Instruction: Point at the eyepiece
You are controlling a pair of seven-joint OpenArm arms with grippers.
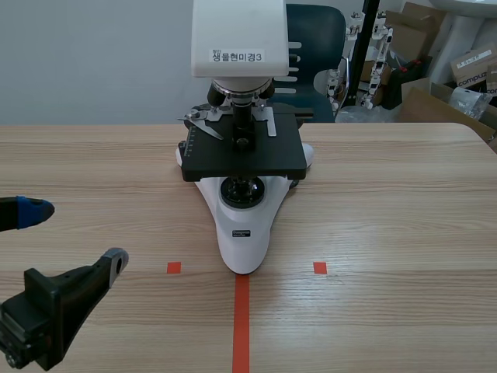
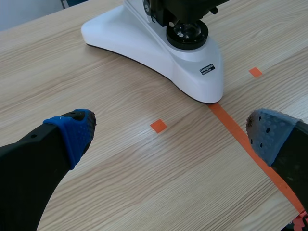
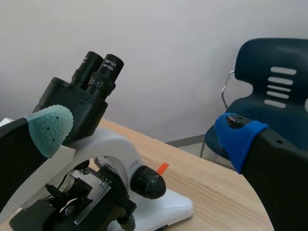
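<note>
- Black, the eyepiece [image 3: 108, 67] tops the microscope [image 1: 242, 167], which stands midway between the left and right edges of the table [image 1: 404, 202], nearer its far edge.
- We see the right tool [image 3: 144, 131] released and raised, with the eyepiece ahead of it. Pushing in too far could knock the eyepiece or tip the microscope.
- We see the left tool [image 1: 74, 235], also released, low by the left edge. Pointing from there would likely mark the base instead.

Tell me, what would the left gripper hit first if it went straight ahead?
Probably the microscope base; the open left gripper points at it, low over the table. Depth is unclear.
</note>
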